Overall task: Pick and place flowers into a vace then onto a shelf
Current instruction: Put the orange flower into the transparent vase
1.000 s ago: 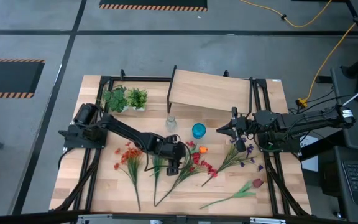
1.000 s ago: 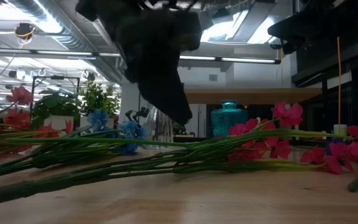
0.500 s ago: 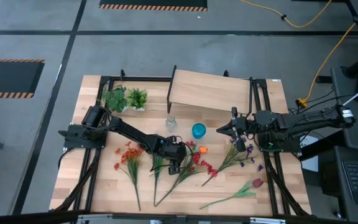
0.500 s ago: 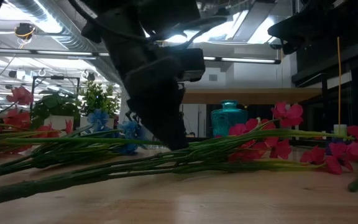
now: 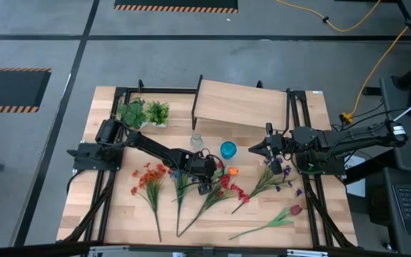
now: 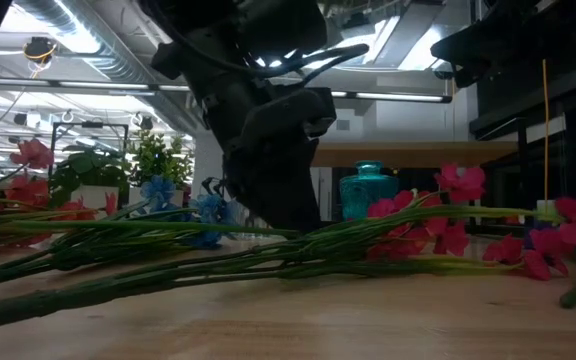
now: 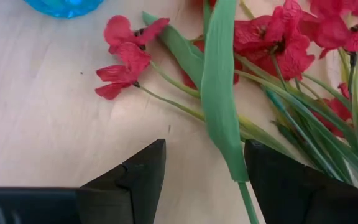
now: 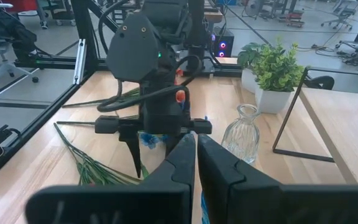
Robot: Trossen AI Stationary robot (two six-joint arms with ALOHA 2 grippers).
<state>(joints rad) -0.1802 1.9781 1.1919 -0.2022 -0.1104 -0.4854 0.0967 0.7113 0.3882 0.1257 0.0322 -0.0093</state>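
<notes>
While over mid-table from above, left tool [image 5: 207,180] half open above red-pink spray [image 5: 223,191] near teal vase [image 5: 227,150]; right tool [image 5: 254,150] clenched, empty, toward right edge; shelf [image 5: 240,106] at far edge. Low view: lower and further right than before. Left wrist: fingers [image 7: 135,180] straddling green stem [image 7: 221,112]. Picking step; next, close on stem.
</notes>
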